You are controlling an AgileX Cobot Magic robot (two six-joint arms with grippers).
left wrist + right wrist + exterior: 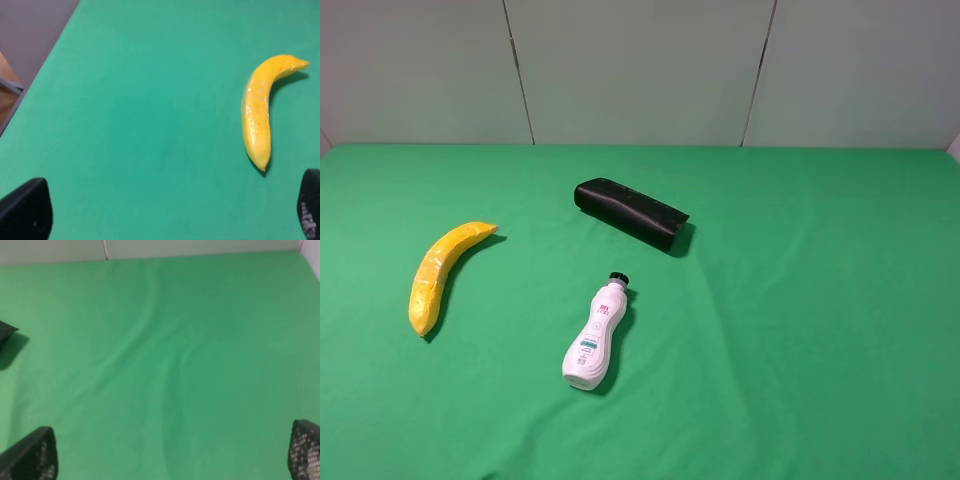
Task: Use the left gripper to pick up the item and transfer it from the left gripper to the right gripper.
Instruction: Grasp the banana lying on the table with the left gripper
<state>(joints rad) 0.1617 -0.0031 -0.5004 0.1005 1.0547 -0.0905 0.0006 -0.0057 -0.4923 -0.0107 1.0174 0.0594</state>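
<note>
The item, a curved yellow banana, lies on the green cloth at the left of the exterior high view, apart from everything else. The left wrist view shows the same banana lying on the cloth ahead of my left gripper, whose two black fingertips stand wide apart with nothing between them. My right gripper is also open over bare green cloth, only its fingertips showing at the frame's corners. Neither arm appears in the exterior high view.
A white plastic bottle with a black cap lies near the table's middle. A long black case lies behind it; its corner shows in the right wrist view. The table's left edge shows in the left wrist view.
</note>
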